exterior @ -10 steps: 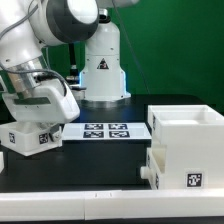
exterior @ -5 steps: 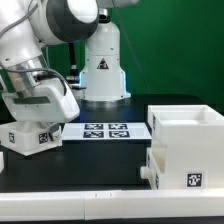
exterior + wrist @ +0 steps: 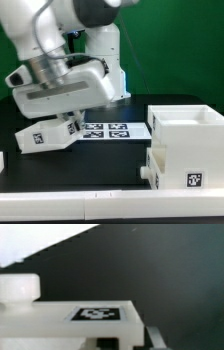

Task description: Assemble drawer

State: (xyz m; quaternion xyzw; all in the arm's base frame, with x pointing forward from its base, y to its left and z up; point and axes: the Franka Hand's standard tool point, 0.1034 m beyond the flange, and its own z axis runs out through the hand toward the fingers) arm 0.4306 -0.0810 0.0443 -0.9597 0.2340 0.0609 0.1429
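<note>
pinching a tilted drawer tray (image 3: pixel 42 137) aloft, pincer (image 3: pixel 66 120) just beside the marker board (image 3: pixel 108 130), casing (image 3: pixel 190 135) well apart

My arm (image 3: pixel 45 40) is white with dark grey joints. The tray (image 3: pixel 45 135) and the casing (image 3: pixel 195 148) are white, and each bears a black-and-white square marker. The marker board (image 3: pixel 105 130) shows black-and-white tags on white, the table (image 3: pixel 70 175) is black, and the backdrop (image 3: pixel 170 50) is green.
</note>
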